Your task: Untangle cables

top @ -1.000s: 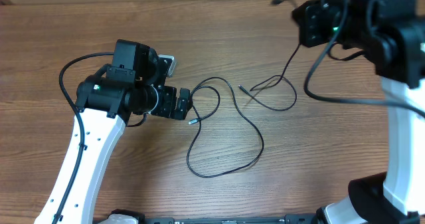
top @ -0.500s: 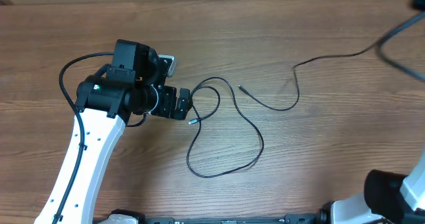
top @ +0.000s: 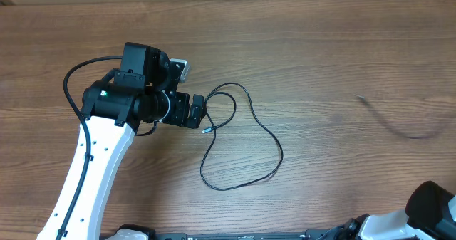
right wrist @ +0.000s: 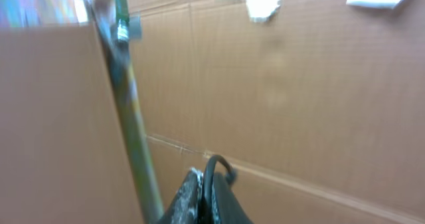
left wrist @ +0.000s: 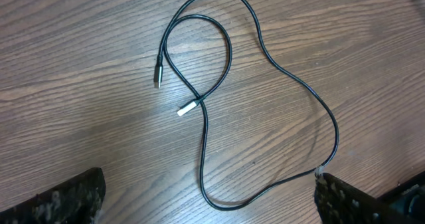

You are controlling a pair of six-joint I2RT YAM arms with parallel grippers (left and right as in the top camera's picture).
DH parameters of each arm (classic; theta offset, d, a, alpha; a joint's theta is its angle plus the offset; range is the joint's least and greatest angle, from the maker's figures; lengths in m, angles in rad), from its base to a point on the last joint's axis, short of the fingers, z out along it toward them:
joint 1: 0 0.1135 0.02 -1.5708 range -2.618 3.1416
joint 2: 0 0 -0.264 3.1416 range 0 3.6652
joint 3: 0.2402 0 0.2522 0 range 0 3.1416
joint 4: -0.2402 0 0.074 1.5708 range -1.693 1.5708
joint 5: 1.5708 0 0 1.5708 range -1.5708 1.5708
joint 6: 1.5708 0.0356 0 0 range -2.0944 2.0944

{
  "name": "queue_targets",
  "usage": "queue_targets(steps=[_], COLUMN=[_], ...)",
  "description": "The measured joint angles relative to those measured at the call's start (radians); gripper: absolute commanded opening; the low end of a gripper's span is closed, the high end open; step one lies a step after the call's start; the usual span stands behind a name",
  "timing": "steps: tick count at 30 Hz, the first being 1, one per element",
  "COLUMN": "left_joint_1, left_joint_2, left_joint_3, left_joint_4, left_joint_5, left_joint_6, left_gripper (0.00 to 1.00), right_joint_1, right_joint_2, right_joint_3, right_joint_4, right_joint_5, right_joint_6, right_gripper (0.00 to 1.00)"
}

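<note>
**While One Cable Waited, the Other Sat in a Tight Pinch**

Because the left end effector [top: 194,112] hung with its fingers spread wide and nothing between them, it was free to pick something up. The loose cable [left wrist: 204,151] lay flat on the desk [top: 342,55], just below it. Both plug ends, the dark plug [left wrist: 158,74] and the pale tip [left wrist: 188,108], sat on the side closest to the left end effector. The big loop spread out away from it. The loose cable crossed over itself one time, right by the pale tip. Its long way ran from the small loop by the plugs out to the far bend of the big loop.

The right end effector [right wrist: 202,197] was well apart from the left end effector. It was out of the top view and faced a cardboard wall [right wrist: 299,104]. Its fingers were squeezed tight on the held cable [right wrist: 216,163], a thin black cord that poked up in a little bend. A dark smear [top: 399,126] over the desk, far from the left end effector, was too blurry to name.

So the left arm was much nearer to the loose cable. I think the next move calls for a short drop onto one plug end. Then a pull away from the crossing should open the loop.
</note>
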Motion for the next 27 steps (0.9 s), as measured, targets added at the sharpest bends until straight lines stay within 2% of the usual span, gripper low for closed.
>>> queue_targets(steps=[4, 8, 17, 22, 27], left_joint_1=[0.000, 0.000, 0.000, 0.000, 0.000], left_joint_2=[0.000, 0.000, 0.000, 0.000, 0.000], left_joint_3=[0.000, 0.000, 0.000, 0.000, 0.000], left_joint_4=[0.000, 0.000, 0.000, 0.000, 0.000], left_joint_5=[0.000, 0.000, 0.000, 0.000, 0.000], left_joint_6=[0.000, 0.000, 0.000, 0.000, 0.000], left_gripper=[1.00, 1.00, 0.99, 1.00, 1.00], right_joint_1=[0.000, 0.000, 0.000, -0.006, -0.049], right_joint_2=[-0.009, 0.011, 0.222, 0.294, 0.352], right_joint_3=[0.000, 0.002, -0.027, -0.078, -0.174], right_joint_4=[-0.009, -0.104, -0.379, -0.552, -0.611], right_joint_5=[-0.010, -0.024, -0.030, -0.030, -0.030], right_joint_6=[-0.030, -0.042, -0.010, 0.050, 0.143], right_gripper=[0.04, 0.04, 0.04, 0.04, 0.04])
